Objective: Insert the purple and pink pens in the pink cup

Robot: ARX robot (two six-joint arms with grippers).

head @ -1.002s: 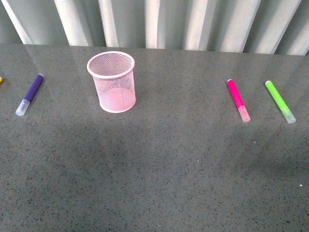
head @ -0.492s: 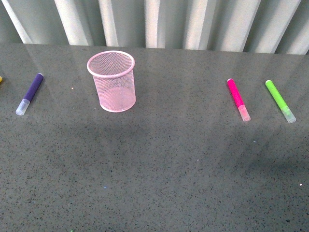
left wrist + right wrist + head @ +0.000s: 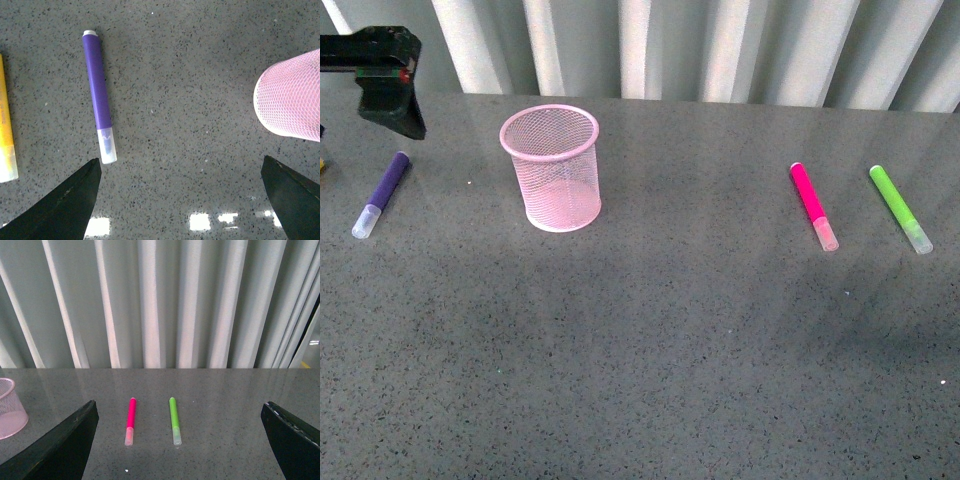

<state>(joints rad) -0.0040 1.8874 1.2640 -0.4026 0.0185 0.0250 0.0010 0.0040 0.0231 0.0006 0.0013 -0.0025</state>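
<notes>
One purple pen [image 3: 381, 195] lies at nine o'clock of one pink cup [image 3: 561, 195], one pink pen [image 3: 813, 206] at three; left tool [image 3: 180, 161] and right tool [image 3: 179, 404] gape wide.

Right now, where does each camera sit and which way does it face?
Front view: on the body, facing across the grey table to the curtain; left fingers show far left.
Left wrist view: looks down on the dark purple marker pen and light pink wire-mesh cup, between its open fingers.
Right wrist view: low, level, facing the bright pink marker pen and curtain, right fingers open.
All share the cup.
</notes>
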